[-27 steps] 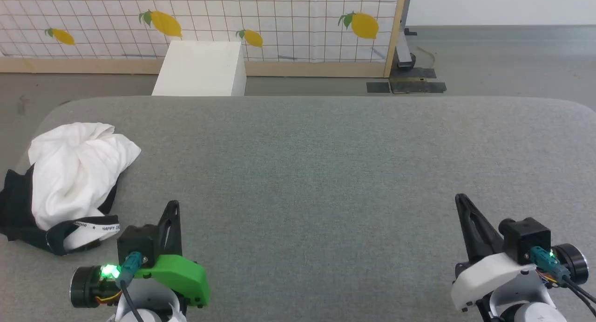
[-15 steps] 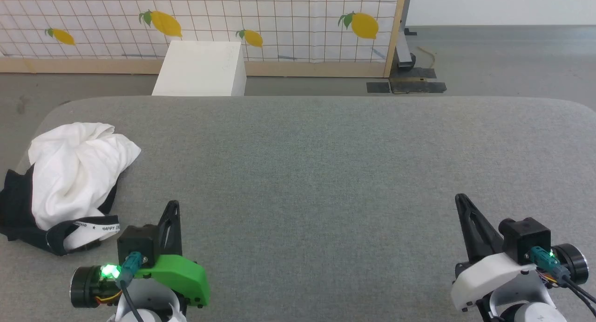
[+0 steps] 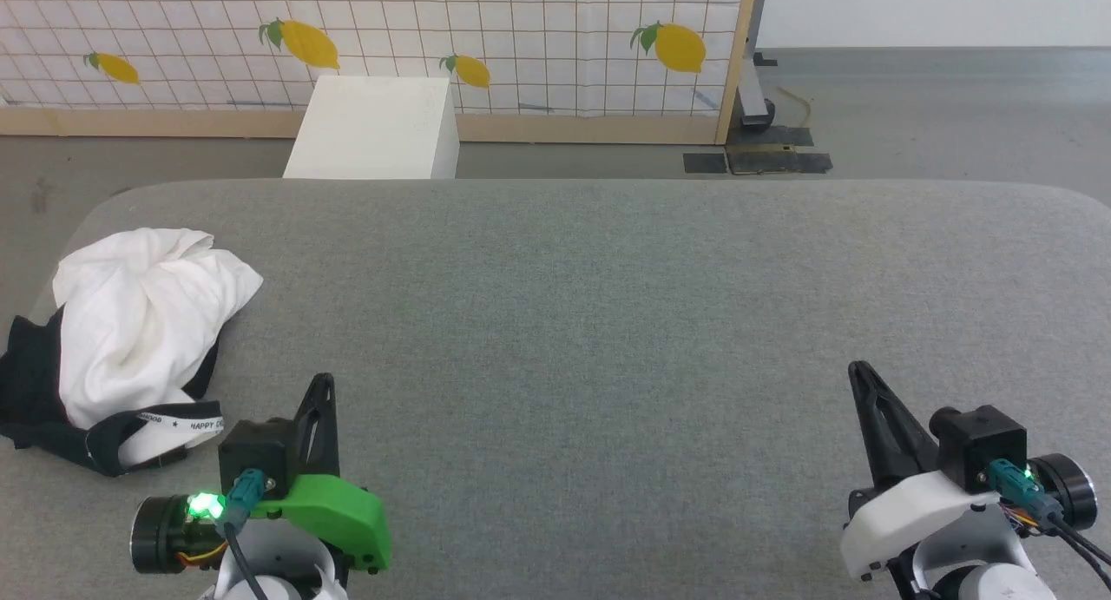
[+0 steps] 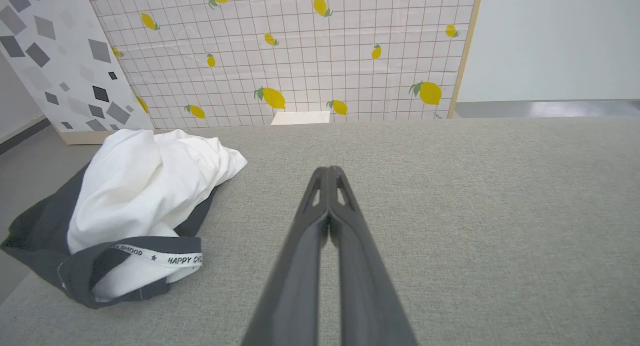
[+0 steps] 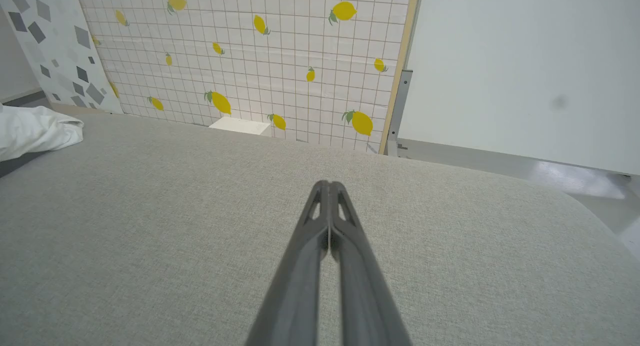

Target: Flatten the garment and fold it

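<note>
Item: garment (image 3: 139, 322), a crumpled white-and-black heap at the table's (image 3: 608, 322) 9 o'clock edge. I judge nothing flattened or folded yet.
Left gripper (image 3: 323, 383): fingers pressed together, empty, garment at its 10 o'clock.
Right gripper (image 3: 859, 372): likewise closed, empty, well apart.

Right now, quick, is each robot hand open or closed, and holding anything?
Left hand: closed, holding nothing; the shirt lies apart from it.
Right hand: closed, holding nothing.
</note>
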